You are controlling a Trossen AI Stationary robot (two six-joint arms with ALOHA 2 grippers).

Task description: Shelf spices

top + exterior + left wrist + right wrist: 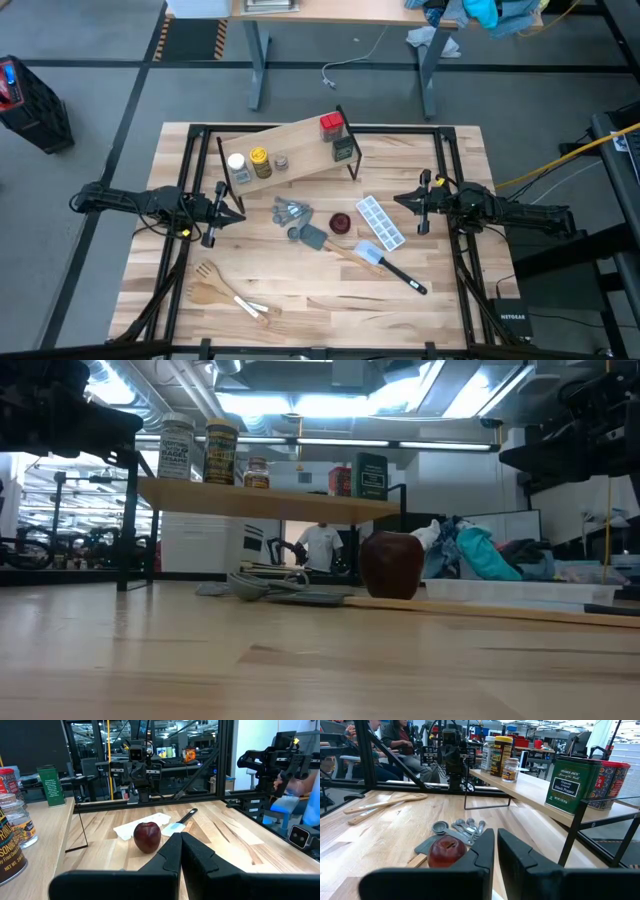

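Note:
All five spices stand on the shelf point(290, 143), a light-wood plank on thin black legs at the far middle of the table. The white-capped jar point(236, 165), the yellow-capped jar point(260, 162) and the tiny jar point(282, 161) are at its left end. The red tin point(331, 125) and the dark square tin point(343, 148) are at its right end. My left gripper point(232, 212) is shut and hovers near the shelf's left end, pointing right. My right gripper point(405, 200) is shut and waits right of the shelf, pointing left. Neither holds anything.
Grey measuring spoons point(291, 211), a grey spatula point(312, 237) and a round dark-red apple point(339, 222) lie between the grippers. A clear ice tray point(380, 222) and a blue-headed spatula point(385, 262) lie toward the right. Wooden utensils point(222, 290) lie at the near left.

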